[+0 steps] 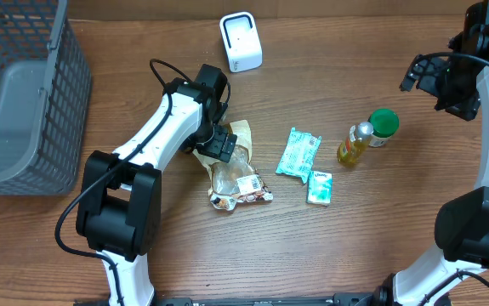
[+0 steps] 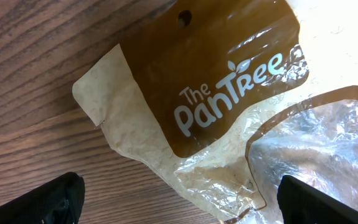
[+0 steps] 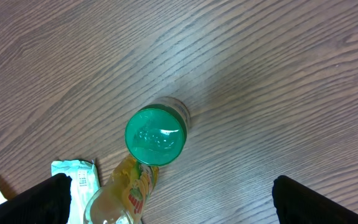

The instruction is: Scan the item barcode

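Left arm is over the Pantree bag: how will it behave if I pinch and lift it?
The Pantree bag looks like thin, crinkled film, so it will probably flop and sag. Its glossy clear window may be slippery; the matte tan flap seems a surer pinch. Lying flat, it should not roll.

**A Shop Checkout Set Up on a Table**

It looks like a shop till. A wooden table point(image 1: 397, 229) holds a white scanner point(image 1: 241, 41) at its far edge, a grey shopping basket point(image 1: 23, 93) at its left end, and snack packs point(image 1: 299, 153) in the middle.
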Available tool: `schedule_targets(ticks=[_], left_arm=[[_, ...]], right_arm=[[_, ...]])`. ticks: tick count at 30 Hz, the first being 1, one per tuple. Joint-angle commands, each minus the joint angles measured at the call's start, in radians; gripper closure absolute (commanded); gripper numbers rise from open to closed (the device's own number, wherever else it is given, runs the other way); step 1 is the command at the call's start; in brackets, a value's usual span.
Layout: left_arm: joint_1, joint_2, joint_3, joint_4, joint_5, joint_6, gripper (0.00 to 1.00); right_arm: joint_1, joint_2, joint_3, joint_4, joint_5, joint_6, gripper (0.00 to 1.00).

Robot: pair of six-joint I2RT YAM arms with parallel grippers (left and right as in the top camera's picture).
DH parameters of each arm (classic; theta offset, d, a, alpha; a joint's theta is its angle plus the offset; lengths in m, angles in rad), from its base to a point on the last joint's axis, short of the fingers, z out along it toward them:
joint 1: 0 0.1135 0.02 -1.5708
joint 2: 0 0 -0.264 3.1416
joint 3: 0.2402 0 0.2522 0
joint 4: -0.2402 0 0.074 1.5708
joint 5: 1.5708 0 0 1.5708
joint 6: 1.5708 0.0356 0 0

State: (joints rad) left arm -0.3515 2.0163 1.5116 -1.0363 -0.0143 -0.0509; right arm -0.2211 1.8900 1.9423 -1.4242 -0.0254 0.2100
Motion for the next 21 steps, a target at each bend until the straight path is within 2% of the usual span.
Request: schedule_targets(ticks=[1,10,15,21], left_arm=[[0.005,0.017,0.002,0.000,0.016,-0.018,0.00],[0.005,0.017,0.000,0.015,0.016,-0.035,0.00],[0.004,0.018,-0.006,0.032,0.090,-0.042,0.00],[0.004,0.019,-0.013,0.039,0.082,-0.042,0.00]], right_arm=[[0.000,-0.016,0.000,0.005,0.005,0.006,0.00],[0.000,-0.016,0.000,0.005,0.005,0.005,0.00],[0.000,-0.016,0.000,0.005,0.005,0.006,0.00],[0.000,-0.016,0.000,0.005,0.005,0.005,0.00]])
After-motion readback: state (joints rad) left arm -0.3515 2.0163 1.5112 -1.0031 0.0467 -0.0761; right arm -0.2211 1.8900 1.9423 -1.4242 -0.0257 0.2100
